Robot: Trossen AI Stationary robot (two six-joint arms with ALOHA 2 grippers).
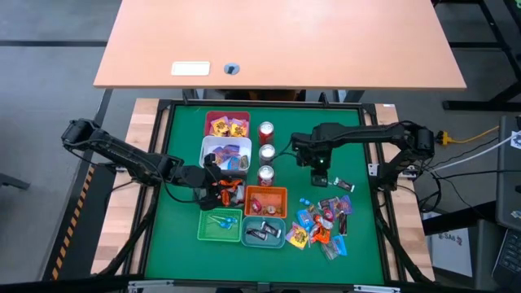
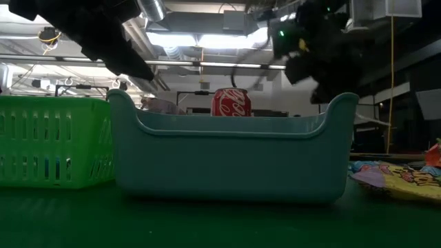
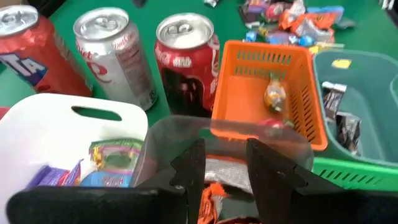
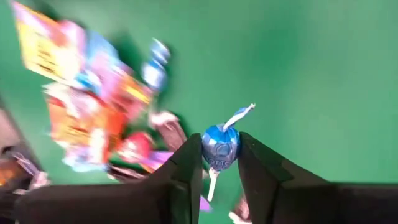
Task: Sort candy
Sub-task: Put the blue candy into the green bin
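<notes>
A: The high view looks down on the whole green table (image 1: 179, 236). The low view sits at table height, close against the teal bin (image 2: 231, 162).

B: The left wrist view faces the cans (image 3: 186, 59) from near; the red can (image 2: 230, 103) shows low too. The right wrist view looks down at the candy pile (image 4: 93, 106).

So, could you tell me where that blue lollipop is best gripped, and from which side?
By its round wrapped head, as the right claw has the lollipop now: one finger on each side of the ball, coming in across the stick. The head is broad and fills the gap between the fingers, while the thin stick would probably slip or twist.
</notes>
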